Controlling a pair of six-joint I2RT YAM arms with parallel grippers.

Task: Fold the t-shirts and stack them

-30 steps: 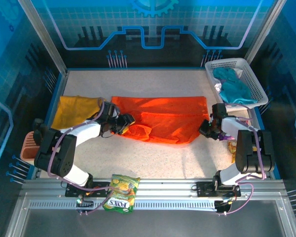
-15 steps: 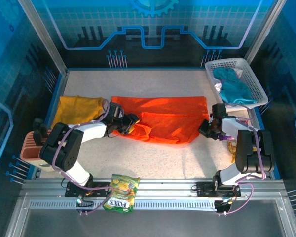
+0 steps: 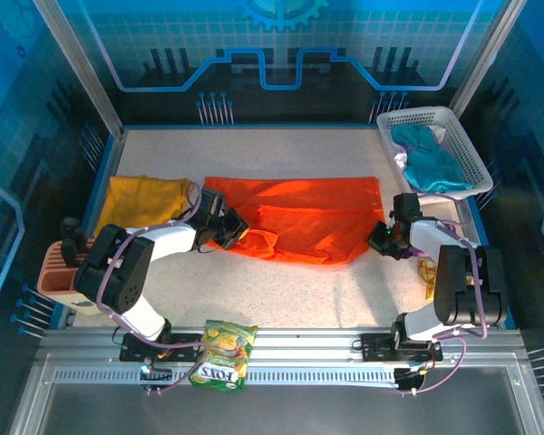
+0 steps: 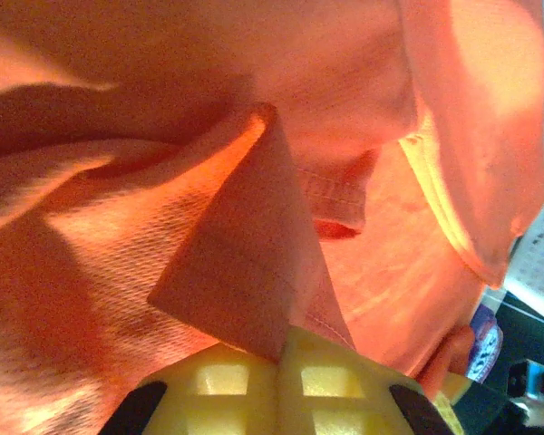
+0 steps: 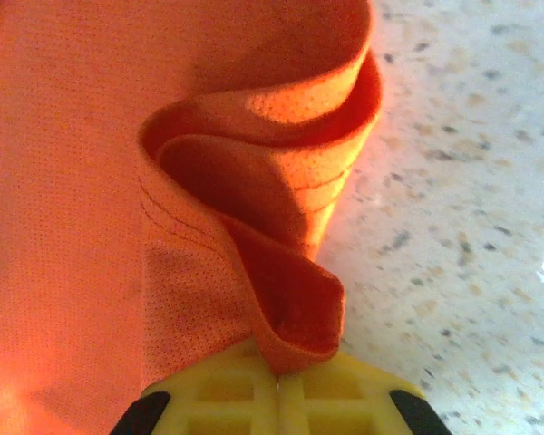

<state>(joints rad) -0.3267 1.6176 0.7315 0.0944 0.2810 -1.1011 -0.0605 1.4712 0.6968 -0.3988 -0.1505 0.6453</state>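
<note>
One speckled surface (image 3: 290,285) carries the cloths. Across its middle the orange t-shirt (image 3: 313,213) lies spread out, its 6 o'clock edge rumpled into folds. At 9 o'clock the mustard-yellow t-shirt (image 3: 138,201) lies bunched, with its near right part hidden under the left arm. At 2 o'clock stands a white basket (image 3: 469,149) with teal cloth (image 3: 431,163) in it, and at 6 o'clock a snack bag (image 3: 223,355) rests on the rail (image 3: 344,349).

The left pincer (image 3: 239,230) sits at the orange shirt's 8 o'clock corner. In the left wrist view its yellow pads (image 4: 245,376) are pressed together on a pointed fold of orange cloth, and cloth covers nearly all else. The right pincer (image 3: 379,240) is at the shirt's 4 o'clock corner. In the right wrist view its pads (image 5: 222,385) are clamped on a rolled hem beside bare surface. Both sets of pads are cut off by the bottom edge of their views.

Compared with half a second ago, the right pincer has edged slightly toward 4 o'clock. The left one has hardly moved, and the shirt's outline is nearly the same.
</note>
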